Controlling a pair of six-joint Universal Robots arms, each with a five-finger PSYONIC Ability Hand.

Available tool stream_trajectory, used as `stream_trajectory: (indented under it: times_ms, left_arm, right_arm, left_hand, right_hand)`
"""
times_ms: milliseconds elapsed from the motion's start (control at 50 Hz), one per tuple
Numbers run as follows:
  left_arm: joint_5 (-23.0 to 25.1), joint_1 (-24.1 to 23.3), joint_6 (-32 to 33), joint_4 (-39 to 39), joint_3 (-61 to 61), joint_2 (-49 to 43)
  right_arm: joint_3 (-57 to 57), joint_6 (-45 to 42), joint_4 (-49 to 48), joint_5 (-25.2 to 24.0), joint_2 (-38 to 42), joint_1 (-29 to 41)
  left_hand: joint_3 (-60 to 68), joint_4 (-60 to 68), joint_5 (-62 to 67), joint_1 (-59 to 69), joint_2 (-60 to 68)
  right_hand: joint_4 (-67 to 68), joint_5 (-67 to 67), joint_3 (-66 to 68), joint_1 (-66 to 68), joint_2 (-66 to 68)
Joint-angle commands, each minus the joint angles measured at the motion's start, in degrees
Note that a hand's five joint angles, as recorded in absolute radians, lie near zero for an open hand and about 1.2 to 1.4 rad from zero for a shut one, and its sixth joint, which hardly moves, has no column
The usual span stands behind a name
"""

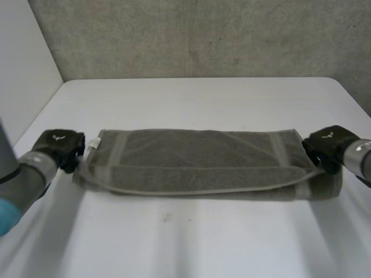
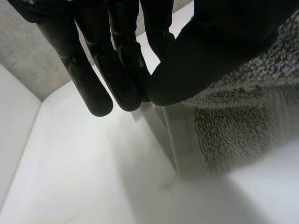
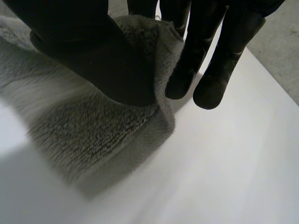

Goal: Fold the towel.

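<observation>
Two black hands hold a grey towel by its short ends. The towel lies folded into a long band across the middle of the white surface. At the towel's left end, the left hand pinches the edge between thumb and straight fingers. At the towel's right end, the right hand pinches the cloth the same way, thumb on top.

Robot test bench in a laboratory-type room. A plain white table stands against a rough grey concrete wall, and a white panel closes off its left side. The left arm and the right arm, both machine-built, reach over the tabletop, on which a folded grey towel lies.
</observation>
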Motion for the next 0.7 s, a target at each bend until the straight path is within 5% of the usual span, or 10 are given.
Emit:
stream_trajectory:
  times_ms: [20,200,380,700]
  left_arm:
    - [-1.5,-2.3,-5.6,-0.1,17.1,-16.1]
    - [-10.7,-6.4,-7.8,-7.8,41.0,-34.3]
    - [-12.4,-7.0,-12.2,-20.3,60.1,-44.8]
    - [-12.5,-9.5,-16.5,-22.7,65.3,-46.2]
  right_arm:
    - [-9.5,7.2,-7.7,2.0,11.8,3.6]
    - [-17.2,8.2,-21.5,8.2,20.1,6.9]
    - [-22.1,7.7,-23.1,11.4,24.5,7.5]
    - [-23.1,9.5,-24.5,11.1,25.0,7.4]
  left_hand:
    - [10.3,10.2,10.4,11.1,10.2]
    - [10.3,10.2,10.4,11.1,10.2]
    - [10.3,10.2,10.4,11.1,10.2]
    - [10.3,10.2,10.4,11.1,10.2]
  right_hand:
    - [2.2,9.2,2.2,12.2,4.2]
    - [2.2,9.2,2.2,12.2,4.2]
    - [2.2,9.2,2.2,12.2,4.2]
    - [2.2,9.2,2.2,12.2,4.2]
